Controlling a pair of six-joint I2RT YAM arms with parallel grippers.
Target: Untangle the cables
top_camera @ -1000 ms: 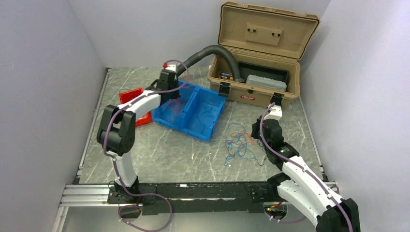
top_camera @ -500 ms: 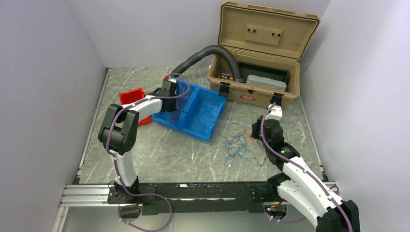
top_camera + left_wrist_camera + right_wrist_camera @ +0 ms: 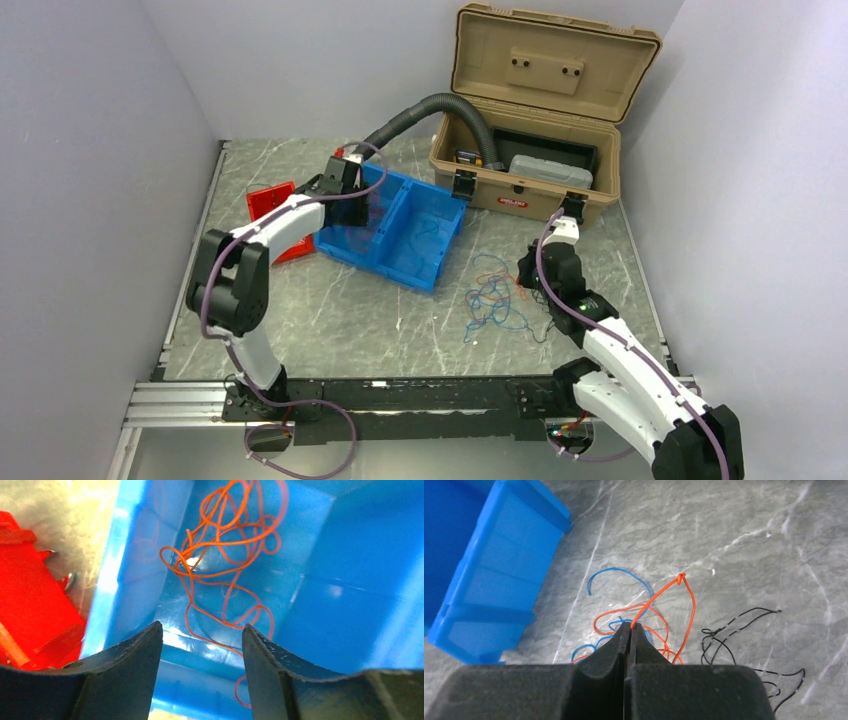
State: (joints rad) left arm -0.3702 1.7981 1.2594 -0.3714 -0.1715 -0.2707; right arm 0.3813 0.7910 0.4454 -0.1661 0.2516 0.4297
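Cables (image 3: 493, 300) lie in a messy heap on the grey table (image 3: 340, 320), a little way to the right of the blue bin (image 3: 395, 262). Red, blue and black ones are all mixed up there. One red cable (image 3: 225, 555) is away from the heap. It lies curled on the floor of the bin's left part, right under the left gripper (image 3: 201, 626).

That is the new thing. A second ago the left gripper's jaws were shut tight above the bin. Now they stand wide apart and hold nothing. Only a loose end of the red cable shows low between the fingers, and I cannot tell if it touches them. So it looks like this cable was just dropped into the bin. I think that means one cable is pulled free and put away.

The right gripper (image 3: 630, 626) has hardly moved. Its jaws are pinched shut on a second red cable (image 3: 659, 592) at the edge of the heap, with a thin black cable (image 3: 734, 625) lying loose beside it. Most of the heap is not yet sorted, so I think lots of the job is left.
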